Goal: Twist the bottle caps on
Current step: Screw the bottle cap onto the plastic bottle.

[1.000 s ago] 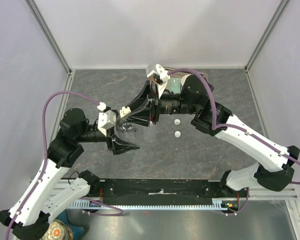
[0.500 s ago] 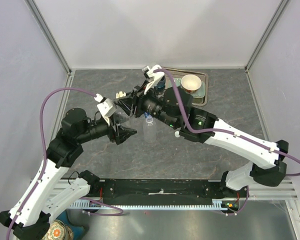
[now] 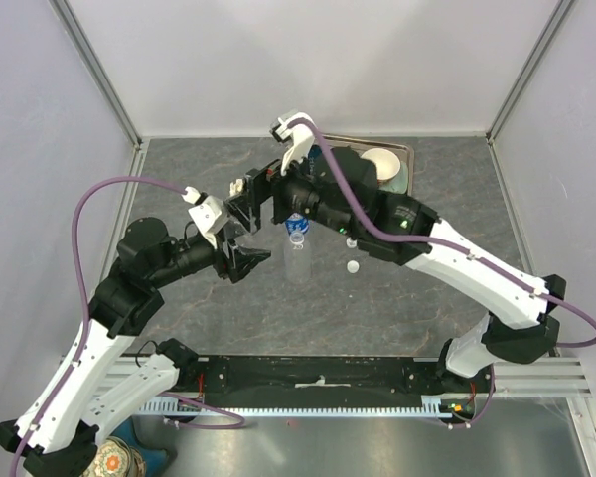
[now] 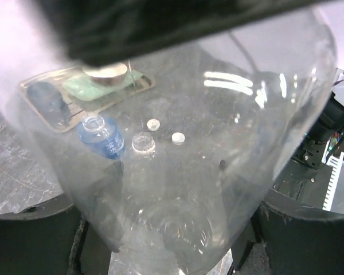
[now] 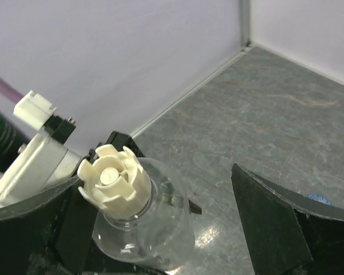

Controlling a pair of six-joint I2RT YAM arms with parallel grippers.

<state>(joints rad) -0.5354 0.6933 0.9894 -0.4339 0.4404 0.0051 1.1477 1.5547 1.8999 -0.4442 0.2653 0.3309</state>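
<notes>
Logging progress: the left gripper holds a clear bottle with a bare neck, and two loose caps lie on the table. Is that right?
Not quite: the right wrist view shows a cream cap sitting on the neck. The left gripper does hold the clear bottle, and two loose caps lie on the table.

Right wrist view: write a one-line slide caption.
Cream ribbed plastic screw cap atop a clear plastic bottle, framed by the open right claw.

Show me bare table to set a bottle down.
Bare: the far-left corner of the table by the left wall, and the near strip between the loose caps and the front rail. Crowded: the centre around the standing bottles, and the tray beyond them.
</notes>
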